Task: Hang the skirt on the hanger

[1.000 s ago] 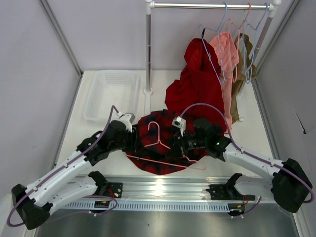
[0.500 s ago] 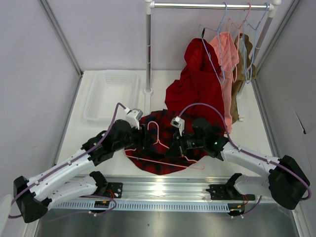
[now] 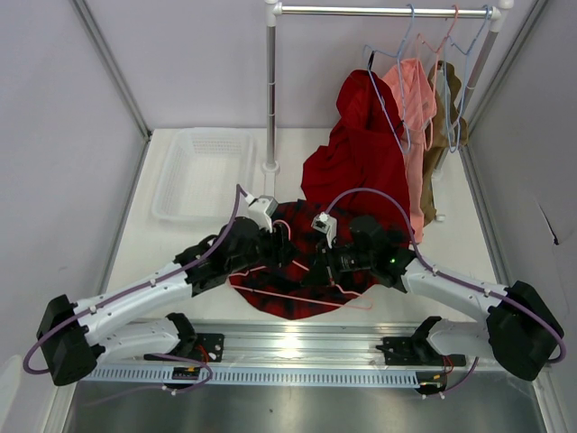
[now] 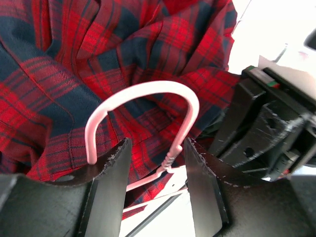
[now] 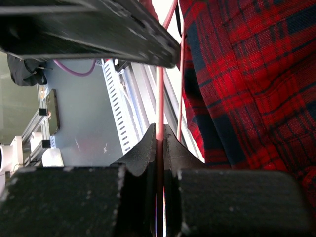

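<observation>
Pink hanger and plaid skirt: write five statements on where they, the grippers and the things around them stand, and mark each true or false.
1. The right gripper is shut on the hanger. True.
2. The left gripper is clamped on the skirt. False: it is open, its fingers either side of the hanger's twisted neck.
3. The plain red garment hangs at the rail. True.
4. The hanger hangs from the rail. False: it lies on the skirt, on the table.
5. A white basket stands on the table beyond the left arm. True.
</observation>
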Robot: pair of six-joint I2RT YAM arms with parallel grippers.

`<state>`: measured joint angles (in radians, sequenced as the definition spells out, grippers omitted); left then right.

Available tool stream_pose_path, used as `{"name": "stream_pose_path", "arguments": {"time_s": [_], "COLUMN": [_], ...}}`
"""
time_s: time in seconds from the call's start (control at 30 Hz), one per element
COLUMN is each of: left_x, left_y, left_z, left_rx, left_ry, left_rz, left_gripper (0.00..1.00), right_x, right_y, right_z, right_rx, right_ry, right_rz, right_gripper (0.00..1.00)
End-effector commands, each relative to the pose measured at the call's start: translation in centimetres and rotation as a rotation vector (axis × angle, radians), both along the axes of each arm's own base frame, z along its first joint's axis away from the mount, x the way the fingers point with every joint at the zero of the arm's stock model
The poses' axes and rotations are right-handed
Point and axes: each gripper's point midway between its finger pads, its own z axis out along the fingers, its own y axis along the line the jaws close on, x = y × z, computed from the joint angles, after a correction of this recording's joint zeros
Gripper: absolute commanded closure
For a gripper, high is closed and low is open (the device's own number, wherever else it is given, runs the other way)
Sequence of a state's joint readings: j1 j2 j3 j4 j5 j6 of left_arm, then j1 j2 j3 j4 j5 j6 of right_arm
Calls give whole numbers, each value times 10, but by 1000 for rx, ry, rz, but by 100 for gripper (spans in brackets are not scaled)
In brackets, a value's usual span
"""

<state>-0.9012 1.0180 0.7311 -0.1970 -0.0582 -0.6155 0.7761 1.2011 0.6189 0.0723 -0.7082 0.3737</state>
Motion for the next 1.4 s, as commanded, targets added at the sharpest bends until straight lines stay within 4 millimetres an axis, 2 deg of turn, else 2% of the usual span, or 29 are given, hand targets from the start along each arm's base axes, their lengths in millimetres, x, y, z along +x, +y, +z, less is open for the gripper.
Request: {"name": "stream_pose_path", "arguments": {"time_s": [0.0,0.07,0.2,0.27,0.37,0.4,0.43,0.5,0.53,0.6,0.63,0.7,0.8,0.83,0.87,1.03,1.07,1.17,1.23,1.27,1.3,1.37], "left_x": [6,6,4,5,6,6,7,8,8,10,10,10,10,10,9,11,10,12,12,12,12,9], "left_y": [-4,-5,-10,-10,-9,-8,-8,-4,-3,1,2,4,6,7,7,8,8,10,10,10,9,5], "left_z": [4,3,-2,-3,-6,-6,-5,-5,-5,-2,-2,-1,-2,-4,-4,0,1,3,4,3,3,2], "left_rx": [-34,-38,-31,-29,-15,-9,-4,17,25,33,41,47,54,57,55,49,48,54,53,55,56,55], "left_ry": [-18,-17,-2,0,0,-4,-10,-22,-31,-49,-59,-66,-66,-65,-66,-75,-76,-82,-83,-81,-84,-78], "left_rz": [37,38,17,17,20,20,23,23,24,32,30,28,33,34,34,43,43,50,50,49,42,14], "left_gripper": [49,51,68,70,82,92,97,100,100,100,100,100,100,100,100,100,100,100,100,100,100,100], "right_x": [7,8,10,13,15,16,18,24,25,30,31,31,31,33,34,40,47,48,46,45,44,42], "right_y": [5,5,5,5,5,4,3,-1,-5,-13,-15,-22,-31,-35,-39,-68,-77,-103,-110,-113,-118,-122], "right_z": [9,8,9,8,6,5,5,2,-1,-5,0,0,12,15,27,44,45,49,59,59,55,50], "right_rx": [27,22,17,11,-3,-13,-19,-60,-88,-138,-136,-160,-157,-164,-144,-166,-175,-214,-209,-220,-253,-289], "right_ry": [-44,-45,-48,-49,-48,-42,-43,-47,-36,-37,-46,-46,-61,-67,-88,-81,-83,-76,-94,-96,-93,-84], "right_rz": [-9,-14,-27,-38,-55,-64,-73,-117,-137,-193,-209,-238,-282,-309,-329,-462,-511,-603,-623,-629,-635,-634], "right_gripper": [100,100,100,100,100,100,100,98,84,68,56,43,36,35,35,34,33,42,50,53,61,65]}}
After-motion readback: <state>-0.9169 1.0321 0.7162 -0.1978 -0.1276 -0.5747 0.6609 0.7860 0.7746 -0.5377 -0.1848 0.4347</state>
